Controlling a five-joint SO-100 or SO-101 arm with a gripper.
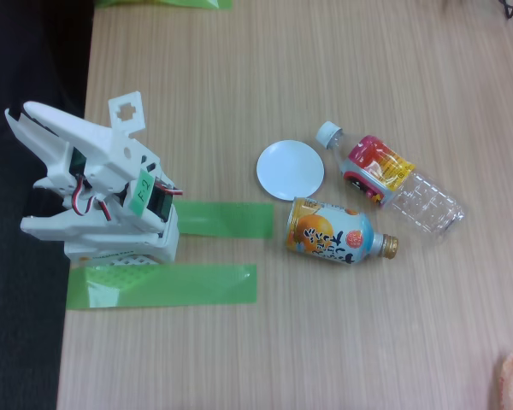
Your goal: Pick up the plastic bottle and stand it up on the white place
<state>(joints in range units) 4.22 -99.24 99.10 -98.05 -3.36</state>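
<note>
1. Currently, the plastic bottle [392, 181] is seen lying on its side on the table [342, 342], apparently empty, just right of the white place [290, 169].
2. Its long axis runs diagonally: cap at upper left near the disc, base at lower right.
3. The orange bottle-can [335, 232] is laid just below, gold cap to the right.
4. The folded arm's claw [34, 124]: shut.

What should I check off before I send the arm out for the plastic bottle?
1. Plastic bottle found: ok, lying on its side, white cap toward the disc.
2. White disc free of objects: ok.
3. Room around the bottle: not ok, the orange bottle-can lies close beside it.
4. Gripper empty: ok, folded back at the table edge.
5. Gripper opening: shut.
</note>
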